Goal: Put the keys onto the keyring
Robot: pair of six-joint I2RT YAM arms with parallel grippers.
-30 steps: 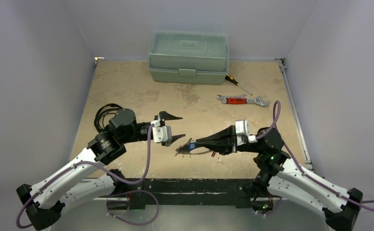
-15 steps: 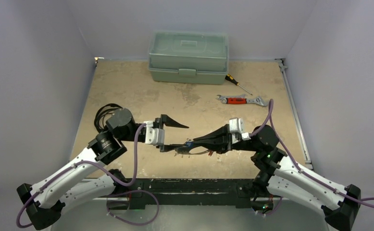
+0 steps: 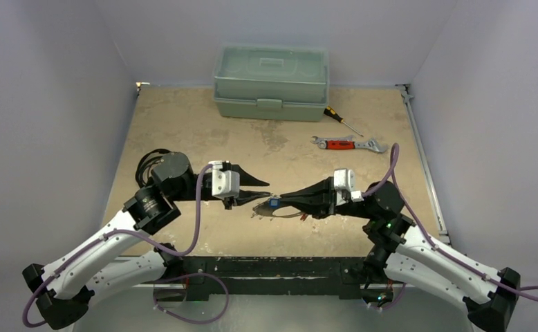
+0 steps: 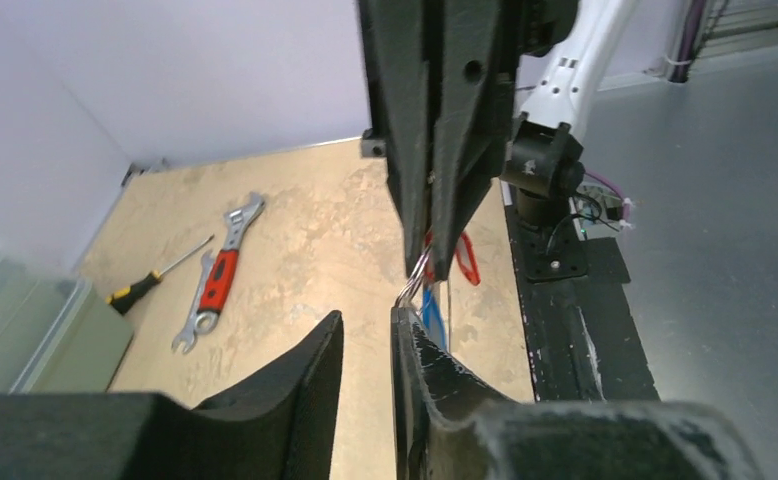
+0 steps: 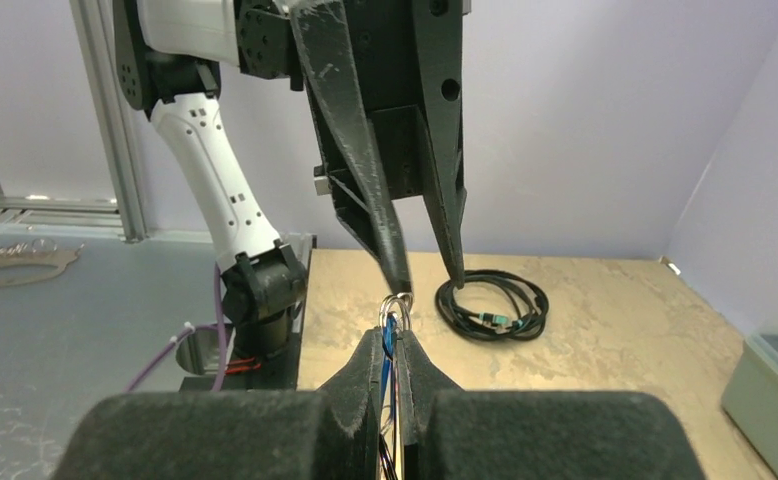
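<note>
Silver keyring (image 5: 397, 302): sticking out leftward from the right gripper (image 4: 431, 270), being held above the table (image 3: 183, 117) near its middle.
Right gripper: clamping fully on the keyring wire and pointing left.
Hanging below: a blue-tagged key (image 4: 432, 318) is dangling under that gripper; I cannot tell whether it is threaded.
Left gripper (image 5: 428, 281): standing partly open, gripping nothing, pointing right, almost tip to tip with the right one.
Deciding relation: the ring's exposed end is lying just beside one left finger, not between the two.
Long axis: the loop is running left to right, in line with both grippers.
Likely need: a small sideways shift by the left gripper to straddle the wire.
</note>
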